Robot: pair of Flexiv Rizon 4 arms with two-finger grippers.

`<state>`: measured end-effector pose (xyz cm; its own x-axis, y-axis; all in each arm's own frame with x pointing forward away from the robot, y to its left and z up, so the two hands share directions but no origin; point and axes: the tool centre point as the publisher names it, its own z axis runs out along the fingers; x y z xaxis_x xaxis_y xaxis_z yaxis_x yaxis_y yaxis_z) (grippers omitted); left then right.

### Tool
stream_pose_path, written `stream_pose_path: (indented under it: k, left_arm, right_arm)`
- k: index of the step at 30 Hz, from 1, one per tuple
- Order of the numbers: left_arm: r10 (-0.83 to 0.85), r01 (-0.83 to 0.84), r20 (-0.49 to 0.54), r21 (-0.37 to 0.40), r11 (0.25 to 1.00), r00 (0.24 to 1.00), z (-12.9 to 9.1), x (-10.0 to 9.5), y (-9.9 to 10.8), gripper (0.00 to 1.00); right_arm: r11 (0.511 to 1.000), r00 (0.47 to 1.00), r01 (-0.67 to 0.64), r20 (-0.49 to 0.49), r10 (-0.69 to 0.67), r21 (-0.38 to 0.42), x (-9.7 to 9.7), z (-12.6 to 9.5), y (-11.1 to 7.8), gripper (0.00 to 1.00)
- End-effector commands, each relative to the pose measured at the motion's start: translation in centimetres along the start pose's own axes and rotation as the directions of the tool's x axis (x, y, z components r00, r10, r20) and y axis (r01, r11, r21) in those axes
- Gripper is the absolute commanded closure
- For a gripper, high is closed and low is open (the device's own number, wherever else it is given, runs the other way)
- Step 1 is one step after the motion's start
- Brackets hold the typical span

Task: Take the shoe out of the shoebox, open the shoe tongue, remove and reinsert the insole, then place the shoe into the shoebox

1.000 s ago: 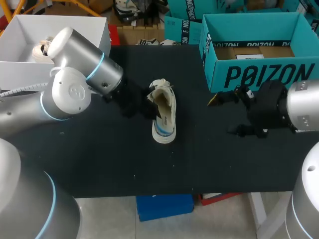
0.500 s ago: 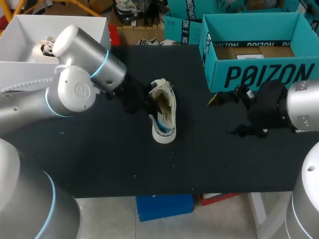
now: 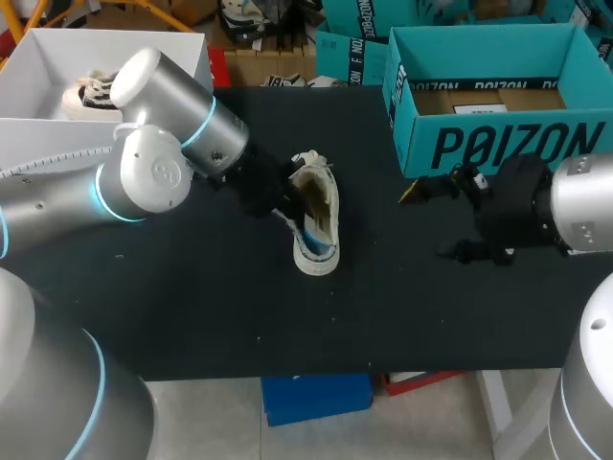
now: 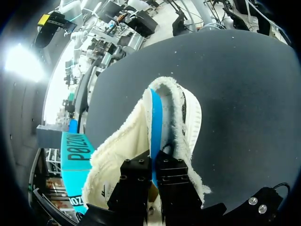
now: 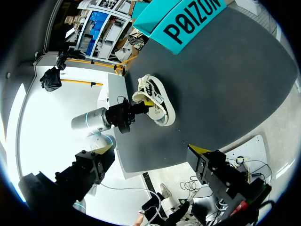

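Observation:
A cream shoe (image 3: 321, 206) lies on the black table (image 3: 192, 307), left of the teal shoebox (image 3: 488, 96). Its blue insole (image 3: 312, 240) shows inside near the heel. My left gripper (image 3: 290, 213) is down in the shoe's opening. In the left wrist view that gripper (image 4: 154, 165) is shut on the blue insole (image 4: 155, 117), which stands on edge inside the shoe (image 4: 186, 122). My right gripper (image 3: 421, 192) hangs in front of the shoebox, well to the right of the shoe. The right wrist view shows it (image 5: 151, 149) wide open and holding nothing, with the shoe (image 5: 157, 101) far ahead.
A white box (image 3: 38, 86) with another shoe in it stands at the table's back left, behind my left arm. The teal shoebox holds brown card on its floor. Bare table lies between the shoe and my right gripper.
My left arm has pushed forward and slightly right, deeper into the shoe, and more blue insole now shows near the heel. The right arm has not moved.

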<state>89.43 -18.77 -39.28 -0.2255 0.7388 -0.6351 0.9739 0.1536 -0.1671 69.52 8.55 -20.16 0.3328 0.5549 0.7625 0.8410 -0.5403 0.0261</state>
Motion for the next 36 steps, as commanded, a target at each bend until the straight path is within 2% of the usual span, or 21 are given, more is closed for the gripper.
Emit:
stream_pose_path:
  k: [1, 12, 13, 15, 16, 26, 36]
  left_arm:
    - [-0.003, 0.003, -0.005, -0.012, 1.000, 1.000, 0.1, 0.0, 0.6, 1.00]
    - [-0.007, 0.007, -0.014, -0.015, 1.000, 1.000, 0.0, -0.1, 0.4, 1.00]
    - [-0.006, 0.006, -0.012, -0.013, 1.000, 1.000, 0.0, -0.2, 0.4, 0.85]
    - [-0.002, 0.002, -0.007, -0.007, 1.000, 1.000, -0.3, -0.4, 0.1, 0.03]
    - [0.002, -0.002, -0.002, -0.003, 1.000, 1.000, -0.5, -0.5, -0.1, 0.00]
    - [0.036, -0.037, 0.055, 0.026, 0.999, 0.998, -2.9, -2.5, -2.2, 0.00]
    - [0.065, -0.069, 0.067, 0.068, 0.995, 0.996, -3.9, -3.7, -3.9, 0.00]
  right_arm:
    - [1.000, 1.000, 0.000, 0.001, 0.000, -0.002, 0.0, 0.2, 0.0, 0.00]
    - [1.000, 1.000, 0.000, 0.001, 0.000, -0.002, 0.0, 0.2, 0.0, 0.00]
    - [1.000, 1.000, 0.000, 0.001, 0.000, -0.002, 0.0, 0.2, 0.0, 0.00]
    - [1.000, 1.000, 0.000, 0.001, 0.000, -0.002, 0.0, 0.2, 0.0, 0.00]
    - [1.000, 1.000, 0.000, 0.001, 0.000, -0.002, 0.0, 0.2, 0.0, 0.00]
    - [1.000, 1.000, 0.000, 0.001, 0.000, -0.002, 0.0, 0.2, 0.0, 0.00]
    - [1.000, 1.000, 0.000, 0.001, 0.000, -0.002, 0.0, 0.2, 0.0, 0.00]
